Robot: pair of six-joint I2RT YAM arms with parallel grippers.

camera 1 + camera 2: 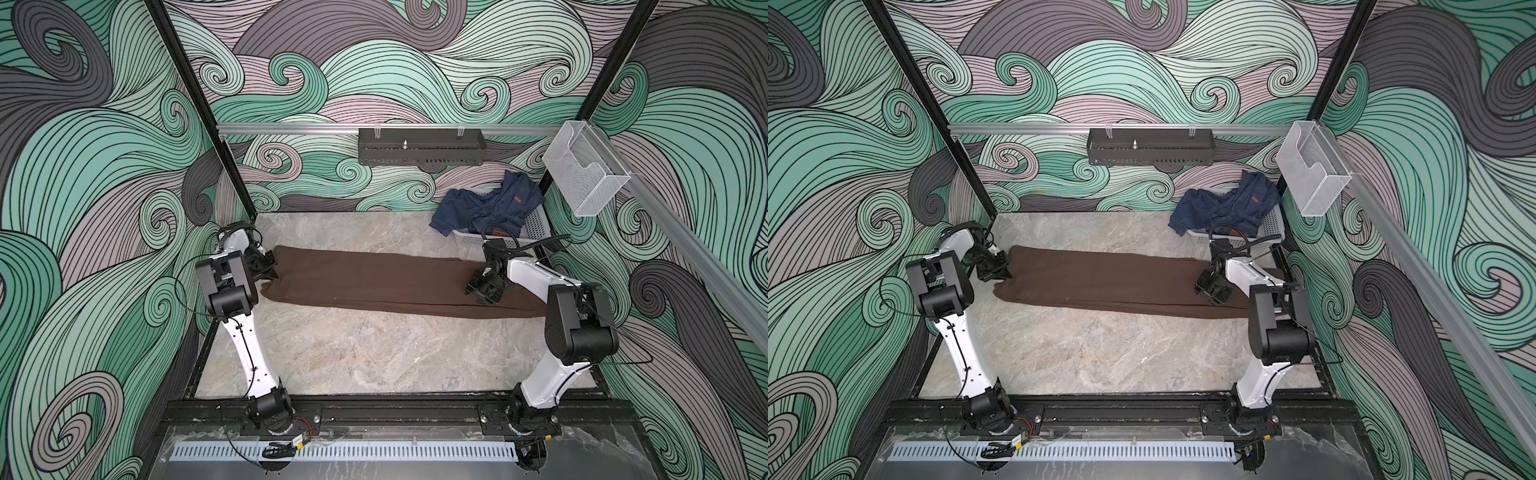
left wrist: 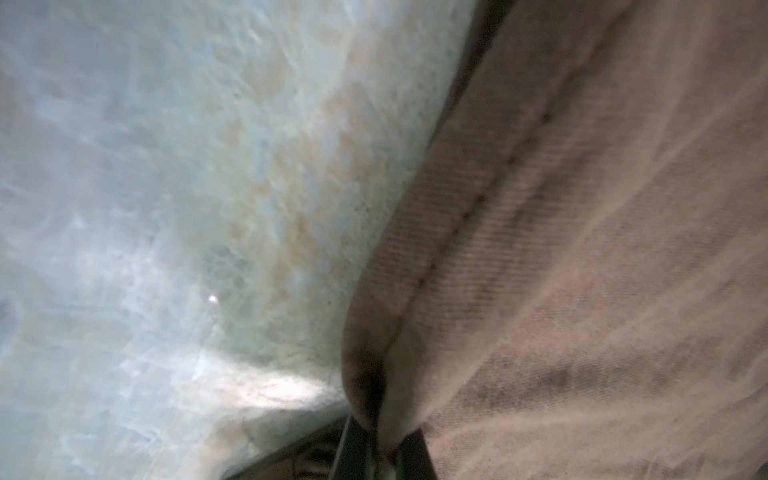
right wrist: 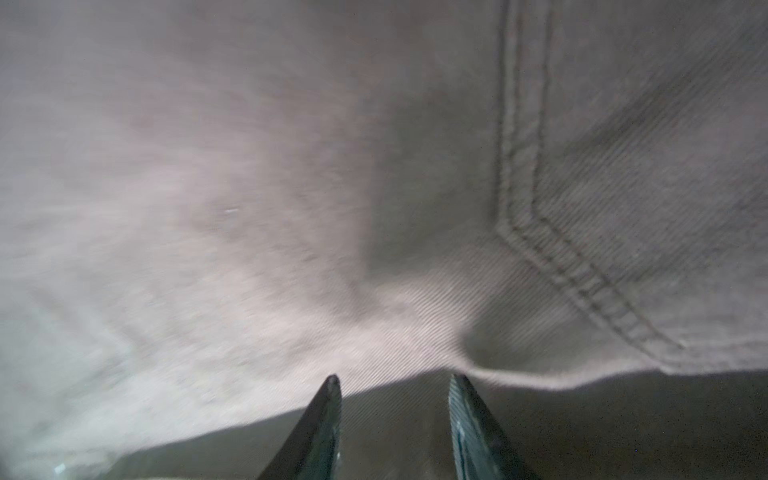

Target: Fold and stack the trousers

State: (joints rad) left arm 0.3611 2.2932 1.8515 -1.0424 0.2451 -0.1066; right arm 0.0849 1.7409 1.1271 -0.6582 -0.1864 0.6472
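Nearest you, the table (image 1: 353, 357) shows bare marble; beyond it the trousers (image 1: 374, 282) lie flat from nine to three o'clock. Your left gripper (image 1: 269, 272) is pinched on their nine o'clock end. The right gripper (image 1: 484, 291), jaws apart, hangs over cloth near three. Lift with the left alone and the thin pinch may slip or drag the legs askew. Only the left wrist view shows cloth between the fingers (image 2: 353, 449); only the top views show the basket (image 1: 536, 232) of denim (image 1: 490, 208) at one o'clock.
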